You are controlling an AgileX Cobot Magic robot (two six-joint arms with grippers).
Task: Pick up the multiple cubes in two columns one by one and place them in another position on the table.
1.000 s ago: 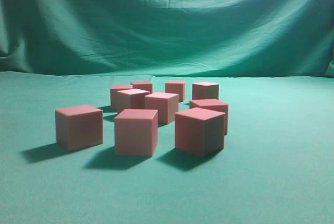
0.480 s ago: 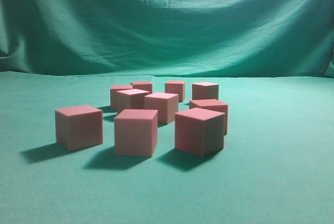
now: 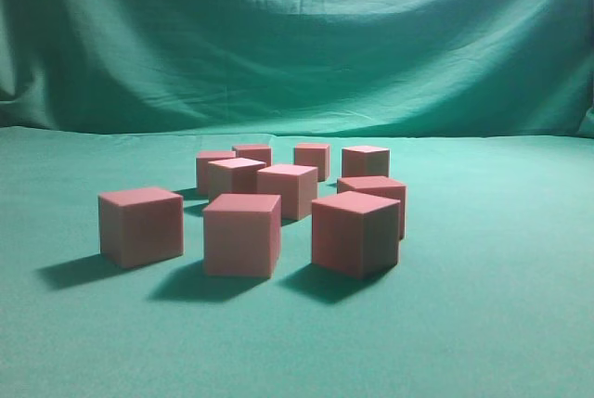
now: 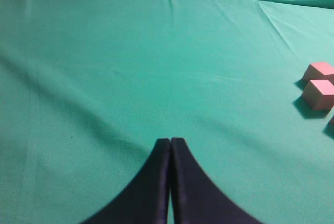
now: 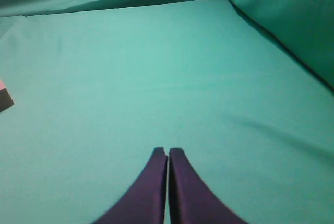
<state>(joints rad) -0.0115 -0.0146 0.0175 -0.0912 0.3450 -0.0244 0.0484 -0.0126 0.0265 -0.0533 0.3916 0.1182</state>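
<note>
Several pink cubes stand in a cluster on the green cloth in the exterior view, the nearest ones at the front left (image 3: 140,224), front middle (image 3: 241,234) and front right (image 3: 355,232), with smaller-looking ones behind (image 3: 288,189). Neither arm shows in the exterior view. My left gripper (image 4: 170,141) is shut and empty over bare cloth; two cubes (image 4: 319,93) lie far to its right. My right gripper (image 5: 167,151) is shut and empty over bare cloth; a cube's corner (image 5: 5,97) shows at the left edge.
The green cloth (image 3: 483,305) covers the table and rises as a backdrop (image 3: 297,36) behind the cubes. Bare cloth lies on both sides of the cluster and in front of it.
</note>
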